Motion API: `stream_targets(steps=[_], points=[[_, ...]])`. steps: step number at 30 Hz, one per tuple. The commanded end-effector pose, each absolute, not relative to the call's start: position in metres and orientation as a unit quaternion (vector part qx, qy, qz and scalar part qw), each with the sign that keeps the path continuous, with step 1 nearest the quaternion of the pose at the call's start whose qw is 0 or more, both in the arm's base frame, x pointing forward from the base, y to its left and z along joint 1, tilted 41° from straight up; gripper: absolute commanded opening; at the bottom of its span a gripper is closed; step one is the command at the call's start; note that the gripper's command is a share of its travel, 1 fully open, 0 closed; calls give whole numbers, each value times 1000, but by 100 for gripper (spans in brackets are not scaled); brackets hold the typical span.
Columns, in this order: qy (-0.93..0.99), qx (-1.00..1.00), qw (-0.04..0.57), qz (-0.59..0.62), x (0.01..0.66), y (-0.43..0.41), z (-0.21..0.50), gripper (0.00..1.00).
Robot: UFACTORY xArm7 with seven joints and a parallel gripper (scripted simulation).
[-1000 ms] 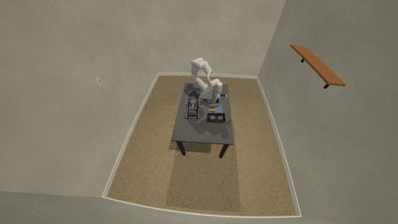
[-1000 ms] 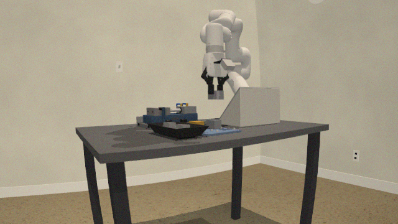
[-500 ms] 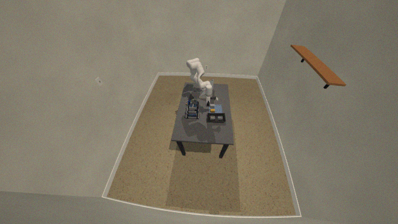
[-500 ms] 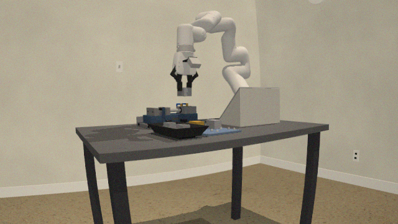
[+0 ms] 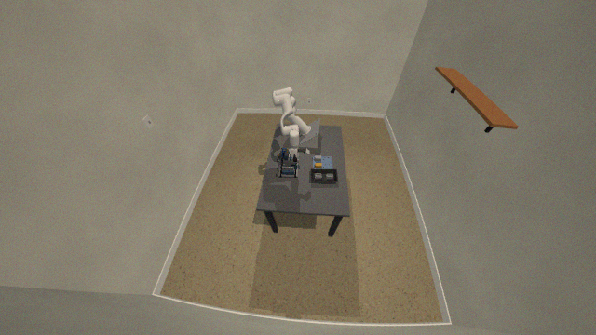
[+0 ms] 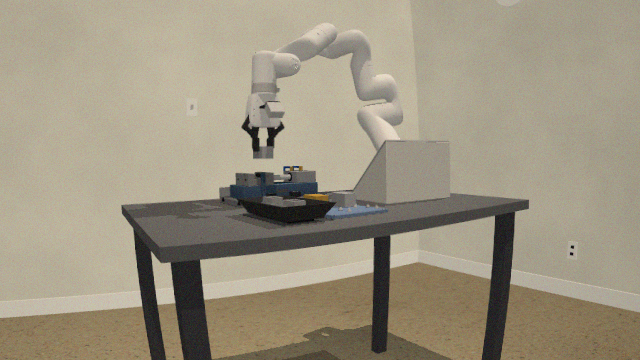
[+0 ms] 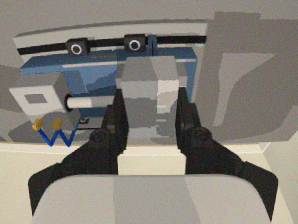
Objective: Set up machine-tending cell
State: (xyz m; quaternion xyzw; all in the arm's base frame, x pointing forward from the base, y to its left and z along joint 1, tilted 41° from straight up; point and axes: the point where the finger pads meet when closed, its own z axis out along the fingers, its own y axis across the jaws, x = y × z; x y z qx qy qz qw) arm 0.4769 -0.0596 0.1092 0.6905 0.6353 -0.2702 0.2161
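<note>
My gripper is shut on a grey aluminium blank and holds it in the air above the blue vise. In the wrist view the blank sits between my fingers, over the vise body. The end block with blue hoses lies at the left there. The blue infeed plate carries a brass blank. The black outfeed tray holds two grey finished parts. The vise's opening is hidden by the blank in the wrist view.
A grey wedge-shaped pedestal carries the arm's base at the back of the table. The tray and infeed plate stand just beside the vise. An orange shelf hangs on the right wall, far away.
</note>
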Motion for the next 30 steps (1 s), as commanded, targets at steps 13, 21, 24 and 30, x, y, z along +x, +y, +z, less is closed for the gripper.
stream_targets(steps=[13, 21, 24, 30], points=[[631, 694, 210, -275, 473, -122, 147, 0], [631, 694, 210, -275, 473, -122, 147, 0], [631, 694, 210, -275, 474, -123, 147, 0], [631, 694, 210, -275, 474, -123, 147, 0]])
